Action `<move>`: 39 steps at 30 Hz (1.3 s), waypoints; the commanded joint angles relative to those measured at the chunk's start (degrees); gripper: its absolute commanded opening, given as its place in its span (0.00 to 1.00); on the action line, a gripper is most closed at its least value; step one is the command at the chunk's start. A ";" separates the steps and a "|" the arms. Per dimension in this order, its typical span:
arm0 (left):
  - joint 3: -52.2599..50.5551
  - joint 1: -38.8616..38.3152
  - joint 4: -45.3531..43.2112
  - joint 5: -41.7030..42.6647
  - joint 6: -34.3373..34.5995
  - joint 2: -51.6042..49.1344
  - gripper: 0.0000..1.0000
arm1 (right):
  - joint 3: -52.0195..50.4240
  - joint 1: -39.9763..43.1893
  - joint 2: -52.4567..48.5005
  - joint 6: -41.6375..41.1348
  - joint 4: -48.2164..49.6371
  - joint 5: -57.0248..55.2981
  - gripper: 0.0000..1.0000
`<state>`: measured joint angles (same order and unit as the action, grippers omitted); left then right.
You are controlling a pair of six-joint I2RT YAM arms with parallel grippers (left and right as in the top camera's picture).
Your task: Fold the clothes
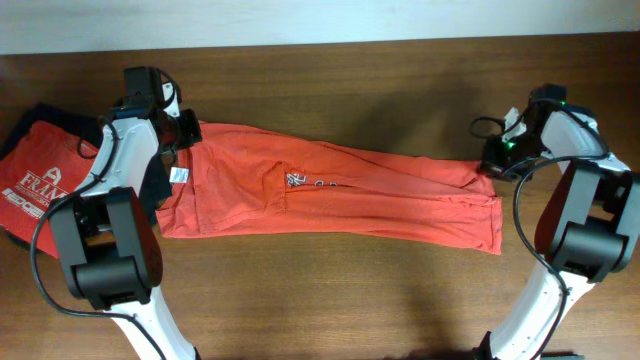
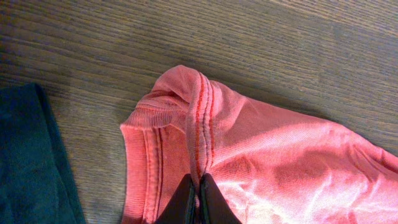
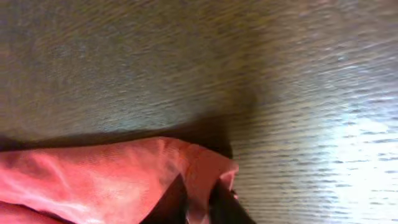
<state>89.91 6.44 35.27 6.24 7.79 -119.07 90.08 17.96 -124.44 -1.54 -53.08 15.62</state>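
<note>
So the orange-red T-shirt (image 1: 330, 195) is laid out as one long band across the middle of the table (image 1: 330, 300). It runs from about a quarter of the way across to about three quarters and sags a little toward the front on the right side. A small bit of grey-white lettering (image 1: 296, 180) shows roughly at mid-band, and a little white tag (image 1: 178, 175) pokes out at the left end.

On my left wrist feed, the left gripper (image 2: 198, 194) has its jaws pressed together on a ridge of fabric right along a stitched seam at the shirt's left end. The cloth bunches up just ahead of the tips. The right gripper (image 3: 199, 202) is closing on the shirt's far right corner, with a fold of fabric between the two dark fingers. That feed is pretty blurry though.

Near the left edge there's a folded red shirt (image 1: 45, 170) with a white logo, lying on a dark garment (image 2: 31, 162). The dark garment is just beside the T-shirt's left end.
</note>
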 commanded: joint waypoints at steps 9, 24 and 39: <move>1.44 0.00 -0.35 0.42 0.31 0.26 0.06 | 7.43 3.93 1.29 -3.65 7.02 2.40 0.04; 1.44 0.00 -0.31 0.44 0.31 0.26 0.41 | 7.52 4.09 1.31 -0.81 -4.63 7.08 0.52; 1.46 0.00 1.68 3.61 0.00 0.28 0.43 | -2.12 2.19 1.29 -4.44 -7.87 1.79 0.17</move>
<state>89.91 6.24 36.21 7.14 8.16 -119.07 89.49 20.93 -124.40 -5.87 -60.53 18.33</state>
